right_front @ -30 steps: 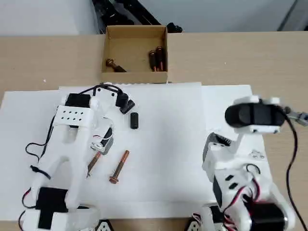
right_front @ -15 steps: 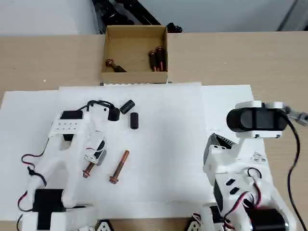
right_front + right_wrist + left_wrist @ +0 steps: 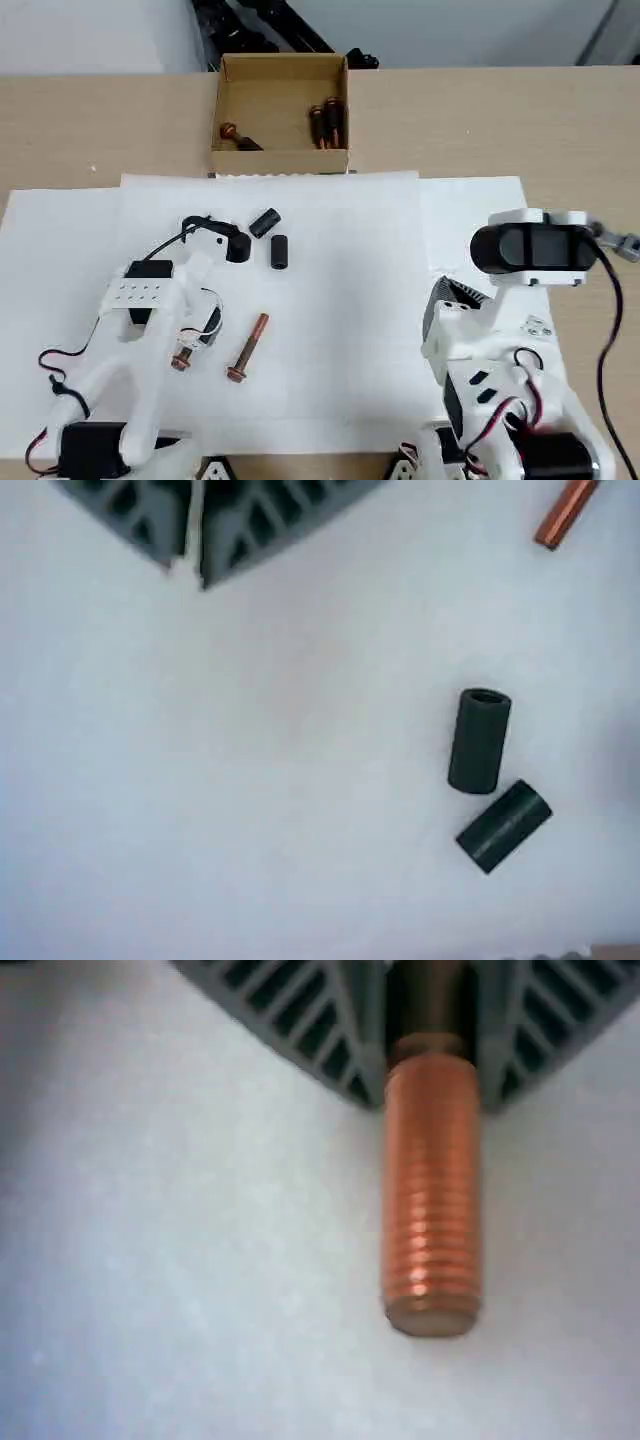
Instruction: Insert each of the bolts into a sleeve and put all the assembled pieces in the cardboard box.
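Pulling back toward its base over the past second, the left arm has carried the left gripper (image 3: 430, 1035) away from the two black sleeves (image 3: 279, 250). It is clenched on a copper bolt (image 3: 430, 1210), whose threaded end juts out just above the white sheet (image 3: 350, 300). From overhead, the held bolt now sits near the second bolt (image 3: 248, 347), which lies loose on the sheet. The right gripper (image 3: 195, 555) hangs closed on nothing, and its arm has barely stirred. The pick-up looks done, but the retreat has widened the gap to the sleeves, so the insertion is yet to come. Several assembled pieces (image 3: 326, 121) already lie in the cardboard box (image 3: 280, 160).
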